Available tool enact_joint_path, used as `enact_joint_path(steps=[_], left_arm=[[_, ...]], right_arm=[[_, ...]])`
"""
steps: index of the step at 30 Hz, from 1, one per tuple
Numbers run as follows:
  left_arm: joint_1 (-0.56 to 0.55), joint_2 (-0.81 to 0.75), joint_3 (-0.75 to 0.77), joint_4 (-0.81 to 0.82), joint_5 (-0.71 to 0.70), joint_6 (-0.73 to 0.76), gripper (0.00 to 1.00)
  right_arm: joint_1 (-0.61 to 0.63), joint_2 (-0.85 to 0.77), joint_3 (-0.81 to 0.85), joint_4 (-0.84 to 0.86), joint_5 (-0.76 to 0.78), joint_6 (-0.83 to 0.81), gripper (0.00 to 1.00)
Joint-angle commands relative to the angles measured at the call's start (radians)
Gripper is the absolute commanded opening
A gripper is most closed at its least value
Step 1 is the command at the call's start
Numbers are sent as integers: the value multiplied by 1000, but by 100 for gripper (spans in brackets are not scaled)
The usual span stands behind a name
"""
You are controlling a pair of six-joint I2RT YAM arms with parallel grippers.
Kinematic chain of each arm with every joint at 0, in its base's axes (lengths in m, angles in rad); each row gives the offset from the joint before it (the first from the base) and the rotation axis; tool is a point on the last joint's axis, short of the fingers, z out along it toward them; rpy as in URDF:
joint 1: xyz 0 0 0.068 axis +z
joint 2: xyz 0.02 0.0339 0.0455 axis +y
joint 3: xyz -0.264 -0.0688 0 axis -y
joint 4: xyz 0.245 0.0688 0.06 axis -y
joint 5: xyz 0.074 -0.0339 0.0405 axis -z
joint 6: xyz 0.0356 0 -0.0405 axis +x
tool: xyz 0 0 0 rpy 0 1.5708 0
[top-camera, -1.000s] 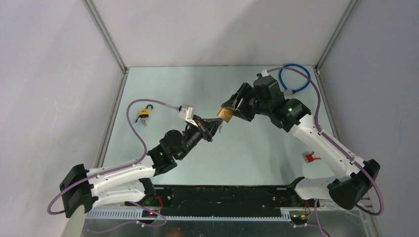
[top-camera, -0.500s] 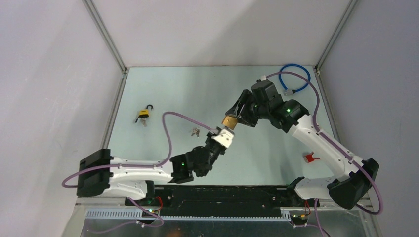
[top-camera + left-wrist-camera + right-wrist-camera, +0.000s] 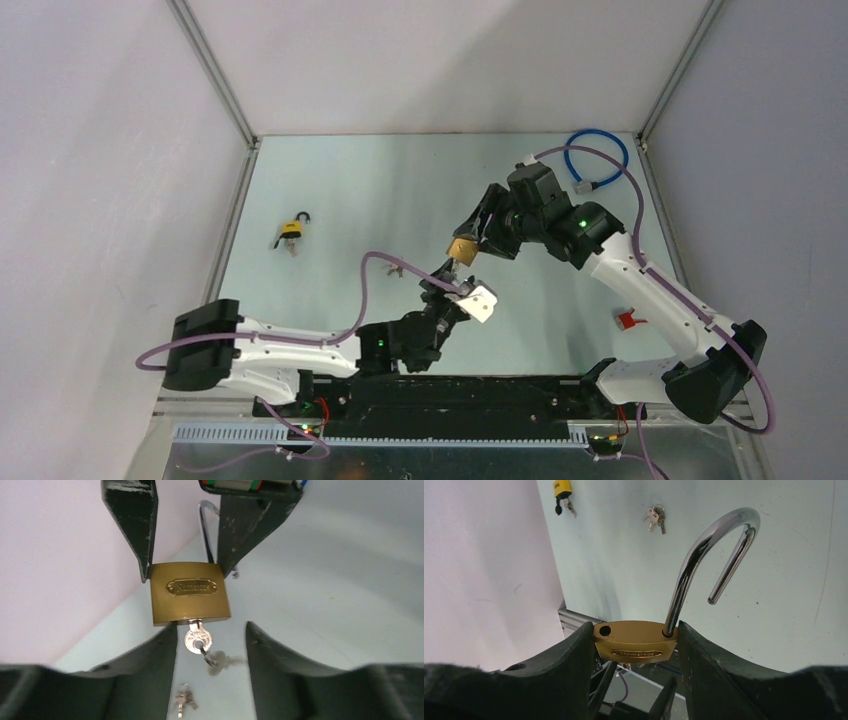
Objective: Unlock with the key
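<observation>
Above pale table [image 3: 350, 190], right hand [image 3: 635, 630] clamps padlock [image 3: 636, 642]; left hand [image 3: 210, 629] parted around key [image 3: 198, 639].

1. Your desk [image 3: 400, 190] is a pale green-grey sheet, matte and evenly lit.
2. Plain pale walls close it in: back wall [image 3: 440, 60], left wall [image 3: 90, 200], right wall [image 3: 770, 150].
3. Aluminium posts [image 3: 213, 70] rise from the far corners, and a black rail [image 3: 500, 395] runs along the near edge.
</observation>
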Motion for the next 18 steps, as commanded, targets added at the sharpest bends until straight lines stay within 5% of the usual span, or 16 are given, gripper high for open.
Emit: enact_joint_path(steps=[1, 9, 18], left_arm=[[-11, -137, -17, 42, 52, -75, 64], [32, -409, -88, -64, 123, -306, 84], [320, -489, -131, -184, 558, -772, 90]], right_arm=[[-15, -43, 18, 125, -35, -61, 0], [-71, -66, -35, 123, -15, -221, 0], [-87, -79, -62, 168, -39, -150, 0]])
